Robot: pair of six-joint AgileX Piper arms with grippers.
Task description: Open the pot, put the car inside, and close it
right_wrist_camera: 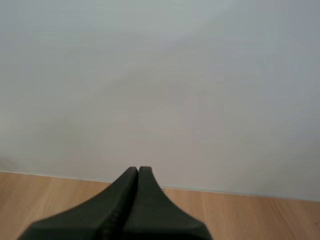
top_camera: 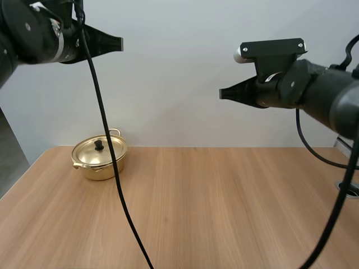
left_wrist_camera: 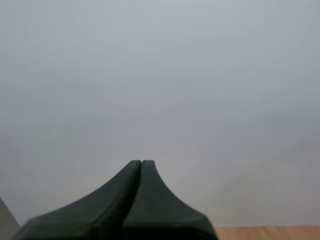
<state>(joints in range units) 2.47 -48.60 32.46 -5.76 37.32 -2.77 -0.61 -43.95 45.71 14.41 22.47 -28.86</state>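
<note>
A small gold pot (top_camera: 100, 157) stands on the wooden table at the far left, its gold lid (top_camera: 101, 149) on it with a black knob (top_camera: 99, 145) in the middle. My left gripper (top_camera: 119, 43) hangs high above the pot, shut, fingers pointing right. In the left wrist view its fingers (left_wrist_camera: 141, 165) lie together as one dark wedge facing the pale wall. My right gripper (top_camera: 222, 93) is raised at the right, well above the table, shut and pointing left. The right wrist view shows its gripper (right_wrist_camera: 138, 171) closed over the table's far edge.
The wooden table (top_camera: 213, 202) spreads wide to the right of and in front of the pot. A round metal grommet (top_camera: 349, 189) sits at the table's right edge. A pale wall stands behind the table.
</note>
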